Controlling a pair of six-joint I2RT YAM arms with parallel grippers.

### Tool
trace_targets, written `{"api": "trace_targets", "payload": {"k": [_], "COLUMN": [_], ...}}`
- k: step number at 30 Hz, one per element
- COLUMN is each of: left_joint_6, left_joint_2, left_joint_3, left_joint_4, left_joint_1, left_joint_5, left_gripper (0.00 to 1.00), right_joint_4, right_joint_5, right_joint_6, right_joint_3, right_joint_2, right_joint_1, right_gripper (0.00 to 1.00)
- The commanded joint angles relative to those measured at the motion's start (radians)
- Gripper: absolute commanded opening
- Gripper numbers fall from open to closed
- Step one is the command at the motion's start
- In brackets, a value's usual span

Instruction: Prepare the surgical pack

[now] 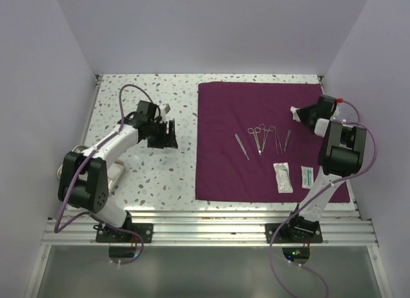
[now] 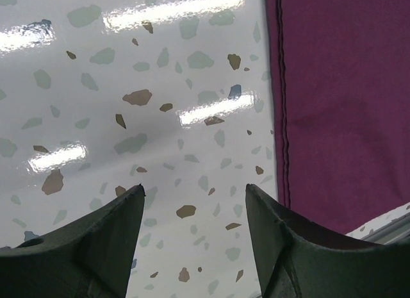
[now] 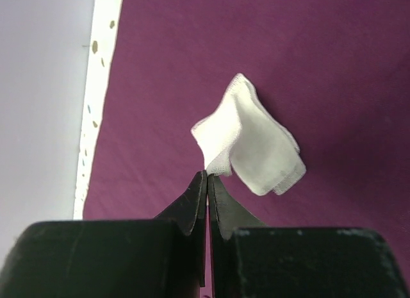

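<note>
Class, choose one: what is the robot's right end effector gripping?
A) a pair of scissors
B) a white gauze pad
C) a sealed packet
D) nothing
B: in the right wrist view the right end effector is shut on a corner of the white gauze pad above the maroon cloth.

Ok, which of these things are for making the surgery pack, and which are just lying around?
For the job:
big dark-purple cloth sheet
small steel instruments in a row
white folded gauze pad, pinched in the right gripper
two small sealed packets

Lying about:
shiny metal tray at the left, probably
speckled white table
</note>
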Motion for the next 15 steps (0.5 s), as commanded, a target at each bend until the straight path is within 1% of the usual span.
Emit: {"api": "trace_targets", "payload": {"k": [1, 10, 15], "left_joint_6": [0.028, 0.029, 0.028], "left_joint_2": [0.012, 0.008, 0.011], "left_joint_3": [0.022, 0.017, 0.018], "left_joint_4": [0.042, 0.042, 0.043], "left_joint_1": [0.002, 0.002, 0.002], "left_joint_5": [0.028, 0.031, 0.039], "left_gripper": [0.68, 0.68, 0.68], "right_joint_4": [0.024, 0.005, 0.001], "right_joint_5": [0.022, 0.032, 0.025], "right_joint_6": [-0.039, -0.059, -0.076], "right_joint_3": [-0.012, -0.019, 0.021], "right_joint_2": [0.007, 0.016, -0.013], "right_joint_1": [-0.004, -0.006, -0.006], "right_gripper": [0.00, 0.00, 0.00]}}
